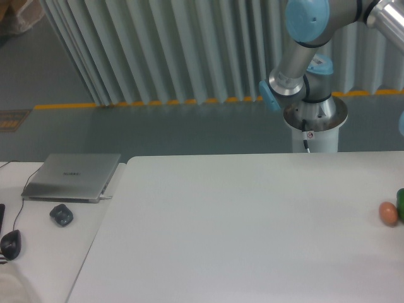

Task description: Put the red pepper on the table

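Note:
The red pepper is out of view. The white table (240, 227) fills the lower middle and right of the camera view. Only the arm's base and upper links (303, 69) show at the top right; the arm runs out of the frame to the right. The gripper is not in view.
A small orange-brown egg-shaped thing (388, 213) lies at the table's right edge, with a dark green thing (401, 203) just beside it, cut by the frame. On the adjoining desk at the left are a closed laptop (72, 177) and two mice (61, 215), (10, 242).

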